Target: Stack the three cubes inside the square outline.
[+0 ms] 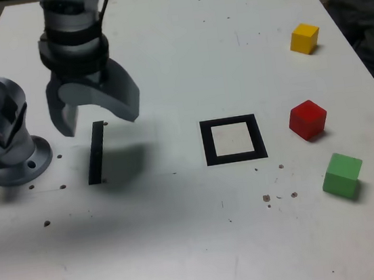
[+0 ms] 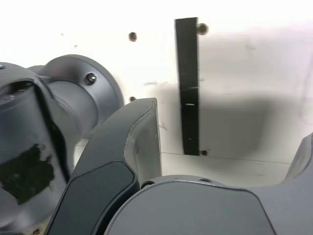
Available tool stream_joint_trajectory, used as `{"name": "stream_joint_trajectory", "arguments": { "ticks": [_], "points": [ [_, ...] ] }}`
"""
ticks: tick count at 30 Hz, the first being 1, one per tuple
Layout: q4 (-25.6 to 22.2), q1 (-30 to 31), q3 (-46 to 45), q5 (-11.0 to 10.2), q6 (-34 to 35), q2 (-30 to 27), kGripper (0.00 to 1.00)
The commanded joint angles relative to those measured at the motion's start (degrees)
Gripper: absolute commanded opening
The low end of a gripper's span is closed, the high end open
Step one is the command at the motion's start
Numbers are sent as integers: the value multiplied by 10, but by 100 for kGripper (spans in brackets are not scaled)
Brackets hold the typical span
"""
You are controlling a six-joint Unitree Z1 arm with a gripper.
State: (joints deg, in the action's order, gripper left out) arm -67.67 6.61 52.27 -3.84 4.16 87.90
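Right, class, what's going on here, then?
The arm's gripper hangs open and empty above the narrow black strip. Nothing is being handled. The red, yellow and green cubes lie separately, all outside the square outline, toward the exterior view's right.

Exterior view: arm (image 1: 67,21) cut off at the top, gripper (image 1: 100,123) blurred. Near edge of the table (image 1: 187,256) out of frame. Dark mass (image 1: 368,29) beyond the table's right edge cut off — material indeterminate. Specks (image 1: 266,198) on the table too small to identify. Wrist view: one finger (image 2: 304,159) mostly cut off — its tip included.
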Motion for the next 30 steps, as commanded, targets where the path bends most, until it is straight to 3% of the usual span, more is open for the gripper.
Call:
{"name": "stream_joint_trajectory", "arguments": {
  "ticks": [1,30],
  "points": [
    [-4,1,14,-1,-4,9,99],
    [-90,1,345,-10,-108,205,100]
  ]
}}
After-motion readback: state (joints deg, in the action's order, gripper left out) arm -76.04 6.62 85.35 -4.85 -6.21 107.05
